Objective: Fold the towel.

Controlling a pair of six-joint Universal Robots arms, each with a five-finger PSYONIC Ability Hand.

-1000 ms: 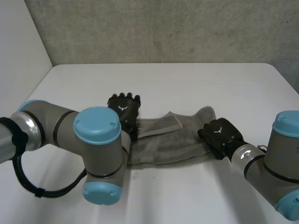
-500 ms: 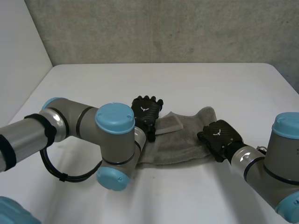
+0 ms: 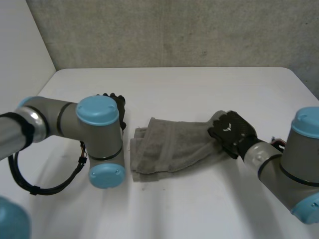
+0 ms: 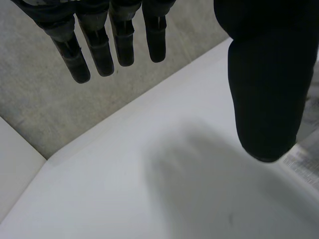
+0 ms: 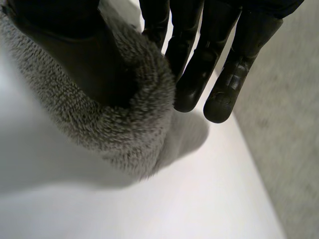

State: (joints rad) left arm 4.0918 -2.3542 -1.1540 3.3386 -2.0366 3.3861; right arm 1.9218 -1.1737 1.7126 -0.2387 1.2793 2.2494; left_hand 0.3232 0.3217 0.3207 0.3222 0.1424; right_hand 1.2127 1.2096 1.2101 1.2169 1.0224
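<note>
The grey towel (image 3: 169, 147) lies rumpled in the middle of the white table (image 3: 199, 84), its left end doubled over in loose folds. My right hand (image 3: 232, 133) is at the towel's right end. In the right wrist view the towel (image 5: 124, 124) wraps over the thumb and is pinched against the fingers (image 5: 199, 69). My left hand (image 3: 115, 103) hovers just left of the towel, partly hidden behind its own arm. In the left wrist view its fingers (image 4: 99, 45) hang straight over bare table and hold nothing, and a strip of towel (image 4: 305, 160) shows beside the thumb.
A grey concrete wall (image 3: 174, 30) runs along the table's far edge, and a white wall (image 3: 20, 59) stands at the left. My left arm's wrist (image 3: 99, 144) sits low over the table just left of the towel.
The left hand pushed the towel's left end rightward, let it go and drew back to the left. The towel is about as long as before and lies flatter. The right hand shifted slightly away from me.
</note>
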